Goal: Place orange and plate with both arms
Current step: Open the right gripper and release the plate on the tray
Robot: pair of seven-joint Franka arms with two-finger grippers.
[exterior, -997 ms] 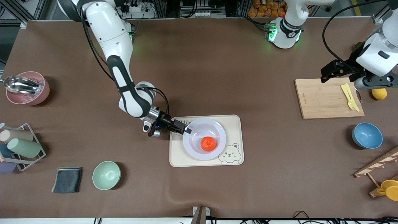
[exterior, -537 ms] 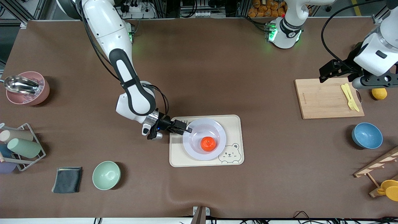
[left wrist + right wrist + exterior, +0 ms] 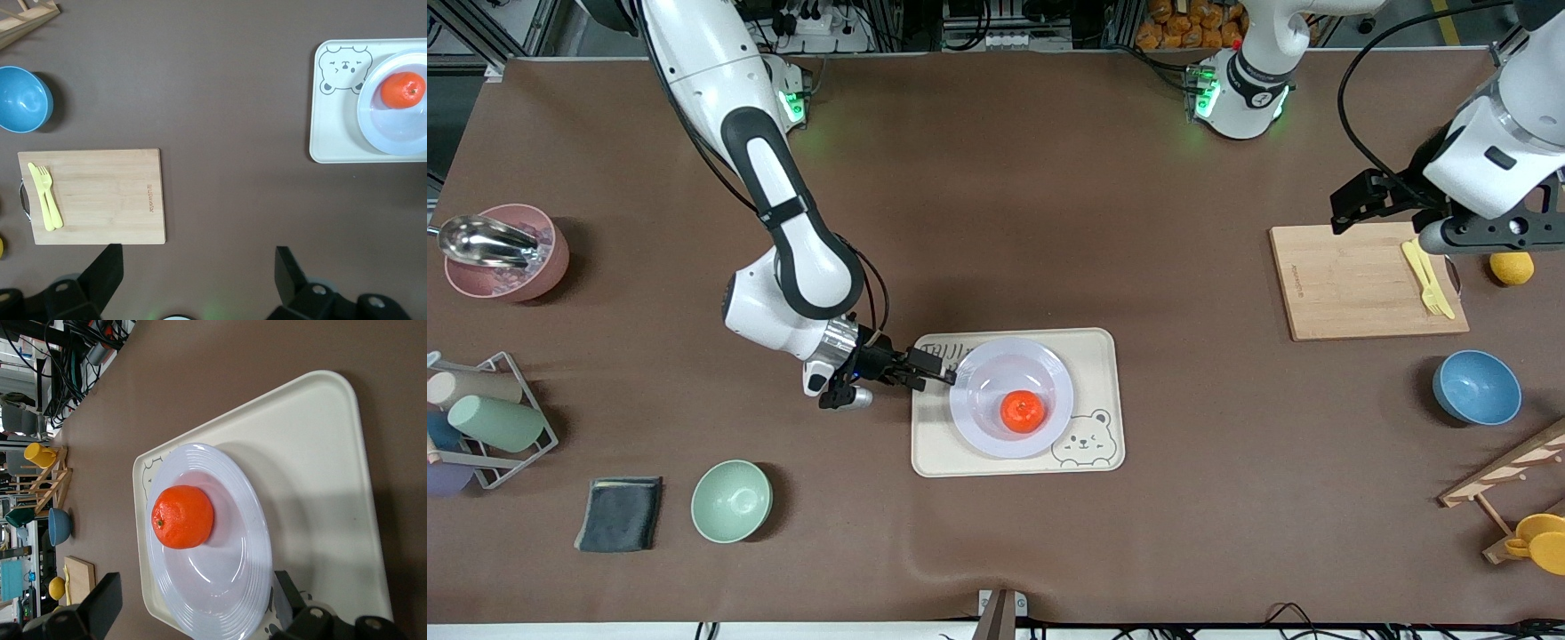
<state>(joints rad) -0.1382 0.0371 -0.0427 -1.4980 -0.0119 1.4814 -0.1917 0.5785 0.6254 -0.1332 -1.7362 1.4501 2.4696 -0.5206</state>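
The orange (image 3: 1023, 411) (image 3: 182, 517) (image 3: 402, 89) lies in the pale plate (image 3: 971, 418) (image 3: 253, 540) (image 3: 373, 123). The plate rests on a cream tray (image 3: 935, 444) (image 3: 313, 440) with a bear drawing. My right gripper (image 3: 935, 371) (image 3: 193, 603) is low over the tray edge toward the right arm's end. It is open, beside the plate's rim and holding nothing. My left gripper (image 3: 1360, 203) (image 3: 195, 277) hangs high over the table by the wooden cutting board (image 3: 1352, 284) (image 3: 100, 193). It is open and empty.
Yellow cutlery (image 3: 1427, 276) lies on the board, with a yellow fruit (image 3: 1512, 267) beside it. A blue bowl (image 3: 1476, 387) and a wooden rack (image 3: 1507, 484) stand nearer the camera. At the right arm's end are a mint bowl (image 3: 731, 500), a dark cloth (image 3: 620, 513), a cup rack (image 3: 480, 418) and a pink bowl (image 3: 503, 251).
My right gripper has drawn back from the plate's rim toward the right arm's end, still open. The left arm has barely moved. Orange and plate have not moved.
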